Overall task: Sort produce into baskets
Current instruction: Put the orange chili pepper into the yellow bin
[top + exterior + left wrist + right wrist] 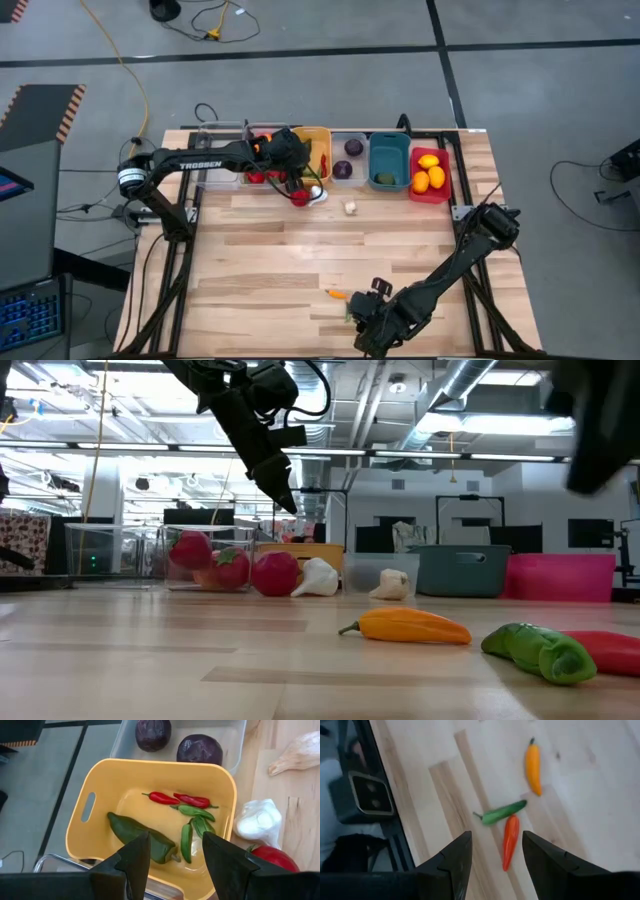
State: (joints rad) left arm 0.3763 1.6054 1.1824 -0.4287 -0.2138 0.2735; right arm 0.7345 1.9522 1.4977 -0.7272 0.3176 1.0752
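My left gripper (175,855) hangs open over the near left part of the orange-yellow basket (318,135), touching nothing. In that basket lie a dark green pepper (137,836), red chilies (180,799) and green chilies (192,822). My right gripper (496,856) is open above the table's near edge, over a red chili (509,842), a green chili (502,812) and an orange chili (533,767) that lie flat on the wood. A red tomato (300,197) and two white garlic pieces (316,191) (351,207) lie on the table in front of the baskets.
The baskets stand in a row along the far edge: two clear ones (222,160) at the left, the first empty and the second holding red pieces (232,568), a clear one with purple balls (348,158), a teal one (388,160) and a red one (430,185) with yellow-orange citrus. The table's middle is bare wood.
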